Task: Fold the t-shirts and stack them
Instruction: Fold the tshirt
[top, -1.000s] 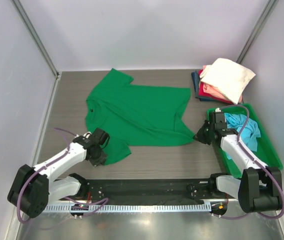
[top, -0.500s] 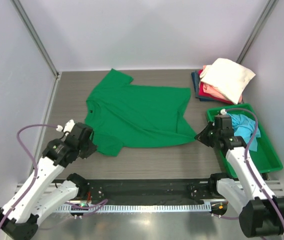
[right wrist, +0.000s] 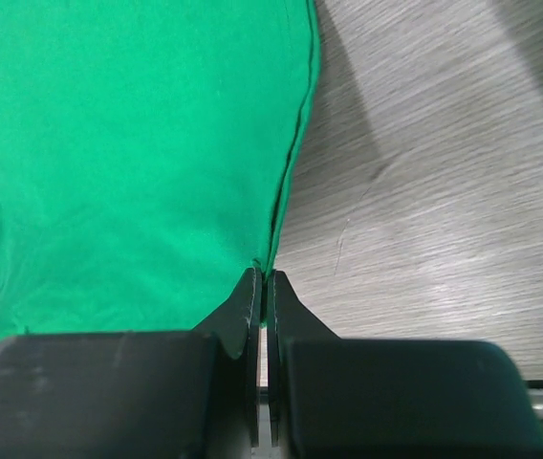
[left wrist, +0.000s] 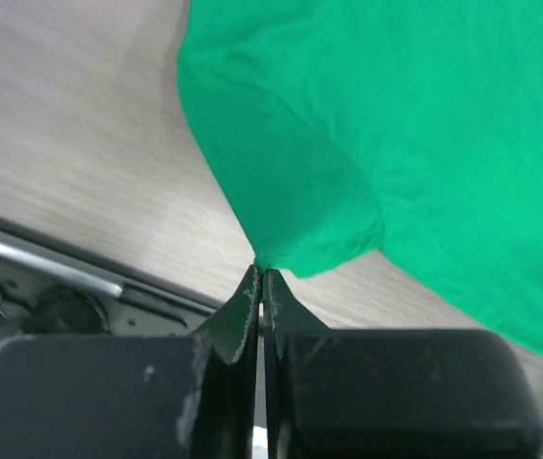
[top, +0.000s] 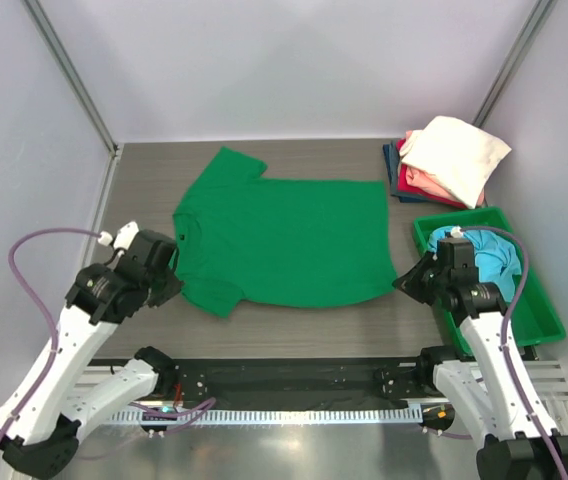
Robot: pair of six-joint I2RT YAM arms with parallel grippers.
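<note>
Pinching left gripper (top: 172,284): its jaws are pressing together on a small fold of green cloth at the near-left edge of the shirt, beside the near sleeve; in the left wrist view the fingertips (left wrist: 252,287) are meeting with the fabric caught at their very tips.

Green t-shirt (top: 284,240): it is lying spread out and mostly flat across the middle of the table (top: 134,190), with the neck pointing left, one sleeve reaching toward the far side, the other toward the near side, and the hem running along the right. The cloth is bulging slightly just above the left pinch.

Right gripper (top: 401,283): its jaws are closing tight on the near-right hem corner of the green t-shirt; in the right wrist view the hem is running straight up from the grip.

Folded stack: it is sitting in the far-right corner, with the cream t-shirt (top: 456,155) resting on top, the pink-red t-shirt (top: 419,183) showing beneath it, and the navy t-shirt (top: 392,165) peeking out at the bottom left.

Green bin (top: 529,318): it is standing at the right edge, nearer than the stack and just beside the right arm.

Light blue t-shirt (top: 496,262): it is lying crumpled inside the bin's far end.
</note>
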